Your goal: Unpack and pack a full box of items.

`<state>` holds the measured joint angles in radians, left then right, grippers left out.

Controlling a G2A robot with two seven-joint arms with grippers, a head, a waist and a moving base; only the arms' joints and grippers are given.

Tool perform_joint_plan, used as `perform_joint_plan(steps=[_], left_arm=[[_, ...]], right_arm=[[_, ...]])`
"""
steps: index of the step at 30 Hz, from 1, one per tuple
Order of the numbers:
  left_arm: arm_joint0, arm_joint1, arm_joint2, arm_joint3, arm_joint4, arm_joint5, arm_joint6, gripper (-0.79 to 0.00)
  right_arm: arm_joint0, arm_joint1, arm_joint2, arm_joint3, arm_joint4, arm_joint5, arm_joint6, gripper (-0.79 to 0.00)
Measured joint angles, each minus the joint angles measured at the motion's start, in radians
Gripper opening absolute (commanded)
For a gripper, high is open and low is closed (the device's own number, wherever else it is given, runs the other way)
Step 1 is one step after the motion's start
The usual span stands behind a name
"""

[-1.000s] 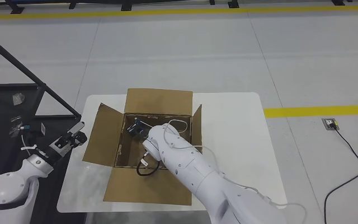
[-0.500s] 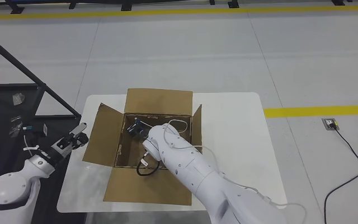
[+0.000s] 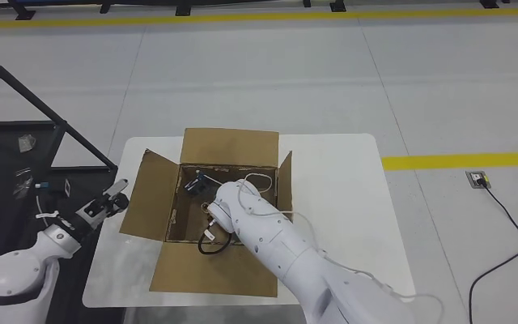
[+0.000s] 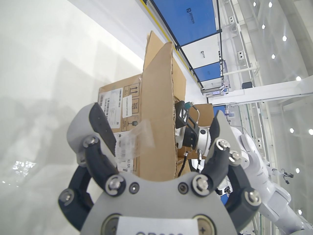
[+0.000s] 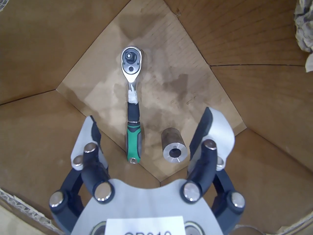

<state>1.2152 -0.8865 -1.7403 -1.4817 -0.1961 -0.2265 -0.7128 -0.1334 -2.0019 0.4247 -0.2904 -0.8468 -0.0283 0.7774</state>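
Observation:
An open cardboard box (image 3: 229,146) stands on the white table (image 3: 340,186), its flaps folded outward. My right arm (image 3: 243,219) goes down into it. Inside, my right gripper (image 5: 149,121) hangs open above the box floor (image 5: 171,50). A ratchet wrench (image 5: 132,113) with a green handle and a short metal cylinder (image 5: 174,145) lie between its fingers, untouched. My left gripper (image 3: 113,198) (image 4: 159,128) is open and holds nothing. It sits outside the box by the left flap (image 4: 159,103), close to the table's left edge.
The cardboard edge of the box is torn and ragged in one place. A black metal frame (image 3: 48,121) stands off the table's left side. The right half of the table is bare white surface.
My left gripper has shifted slightly toward the table's near side, staying open. The right arm has stayed in the box with hardly any movement.

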Motion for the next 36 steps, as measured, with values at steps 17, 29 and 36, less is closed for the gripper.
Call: perform_joint_plan(steps=[17, 29, 36], left_arm=[[0.020, 0.004, -0.037, -0.035, -0.062, -0.018, -0.054, 0.000], [0.093, 0.018, -0.125, -0.076, -0.123, -0.025, -0.194, 0.000], [0.139, 0.021, -0.159, -0.131, -0.201, -0.010, -0.268, 0.000]], right_arm=[[-0.355, 0.242, 0.185, -0.813, -0.371, 0.338, -0.163, 0.000], [-0.755, 0.398, 0.451, -1.451, -0.612, 0.111, -0.001, 0.000], [-0.812, 0.411, 0.512, -1.509, -0.512, -0.035, -0.104, 0.000]])
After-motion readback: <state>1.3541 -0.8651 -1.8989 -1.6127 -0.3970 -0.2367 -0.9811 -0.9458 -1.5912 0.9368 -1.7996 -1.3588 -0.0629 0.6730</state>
